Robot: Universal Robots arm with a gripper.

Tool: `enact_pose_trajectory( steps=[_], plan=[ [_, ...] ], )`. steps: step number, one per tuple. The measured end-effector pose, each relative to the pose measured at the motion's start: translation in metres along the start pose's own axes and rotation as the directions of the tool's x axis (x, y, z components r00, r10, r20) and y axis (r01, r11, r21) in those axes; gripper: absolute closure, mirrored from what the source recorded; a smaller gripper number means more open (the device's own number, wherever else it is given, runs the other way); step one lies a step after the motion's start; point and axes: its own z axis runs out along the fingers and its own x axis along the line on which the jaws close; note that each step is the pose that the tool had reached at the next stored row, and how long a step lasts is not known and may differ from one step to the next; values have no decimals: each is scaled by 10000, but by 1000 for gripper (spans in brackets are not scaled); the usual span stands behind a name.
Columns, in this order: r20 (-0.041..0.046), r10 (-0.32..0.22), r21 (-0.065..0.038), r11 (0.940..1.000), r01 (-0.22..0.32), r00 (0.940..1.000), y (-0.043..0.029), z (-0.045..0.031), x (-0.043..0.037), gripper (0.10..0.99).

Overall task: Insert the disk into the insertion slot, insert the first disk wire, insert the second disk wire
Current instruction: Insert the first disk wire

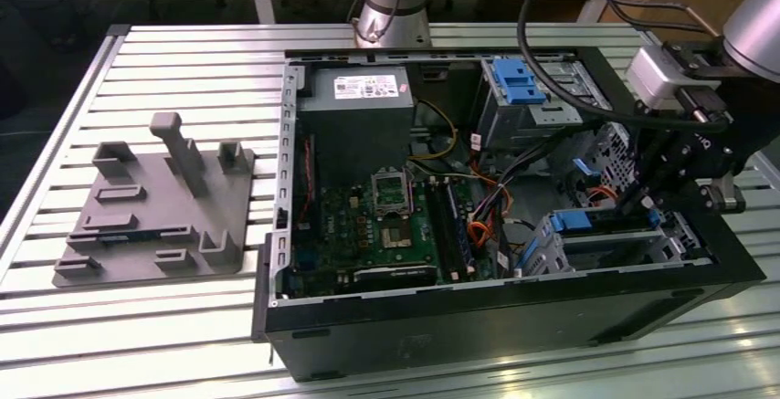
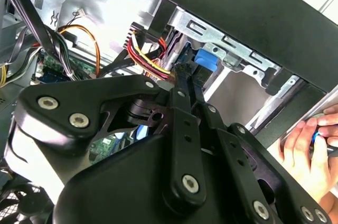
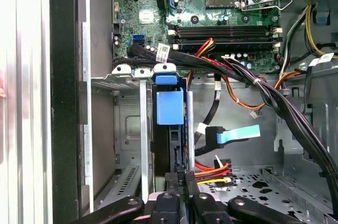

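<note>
The gripper [image 3: 182,184] is hanging inside the open case [image 1: 488,321] on the counter [image 1: 183,61]. Its fingers [image 3: 173,184] are pinching together on what looks like a red-and-yellow wire [image 3: 214,172], probably to plug it into the disk. Just beyond, the disk [image 3: 170,106], clipped in blue, is sitting inside the slot [image 3: 132,145]. Further back, the motherboard [image 3: 211,2] is lying flat.

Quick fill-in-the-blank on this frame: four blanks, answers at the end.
1. The disk in the insertion slot sits in a ___ carrier frame.
2. The end effector, closed on a red-and-yellow disk wire, works ___ the computer case.
3. In the second wrist view, a person's ___ shows beyond the case's black edge.
4. The grey fixture stands on the table at the exterior view's ___ of the case.

Answers: blue; inside; hand; left
</note>
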Motion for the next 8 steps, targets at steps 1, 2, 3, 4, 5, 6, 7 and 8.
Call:
enact_pose_trajectory(
  steps=[1,2,3,4,5,6,7,8],
  plan=[
    [-1,0,0,10000,0,10000,0,4,2,922],
    [-2,0,0,10000,0,10000,0,8,5,922],
    [-1,0,0,10000,0,10000,-1,14,8,922],
    [-1,0,0,10000,0,10000,-1,20,12,922],
    [-3,0,1,10000,0,10000,-2,24,16,922],
    [-5,0,1,10000,0,10000,-2,27,21,922],
    [-4,0,1,10000,0,10000,-2,28,23,922],
    [0,0,-1,10000,0,10000,-2,30,24,914]
  ],
)
